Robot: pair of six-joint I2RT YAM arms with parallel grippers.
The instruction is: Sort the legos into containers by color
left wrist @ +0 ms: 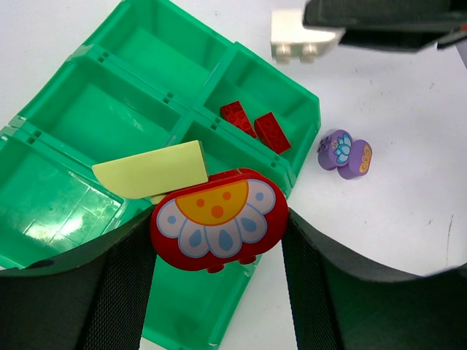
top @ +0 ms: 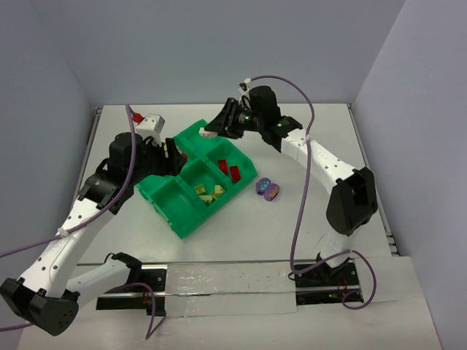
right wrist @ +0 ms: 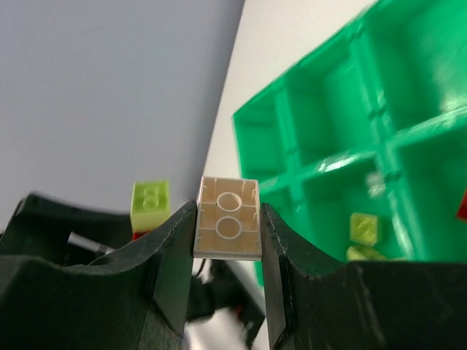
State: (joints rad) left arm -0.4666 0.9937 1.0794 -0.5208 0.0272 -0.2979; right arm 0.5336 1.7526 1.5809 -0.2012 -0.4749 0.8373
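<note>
Left wrist, left tool (left wrist: 217,244) clamps red lego (left wrist: 217,217)

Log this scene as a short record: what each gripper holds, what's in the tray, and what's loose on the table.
left gripper: shut on red flower brick
right gripper: shut on cream brick
tray: red bricks in one compartment, yellow-green bricks in the adjoining one
table: purple brick lying loose beside the tray, not yet sorted
</note>
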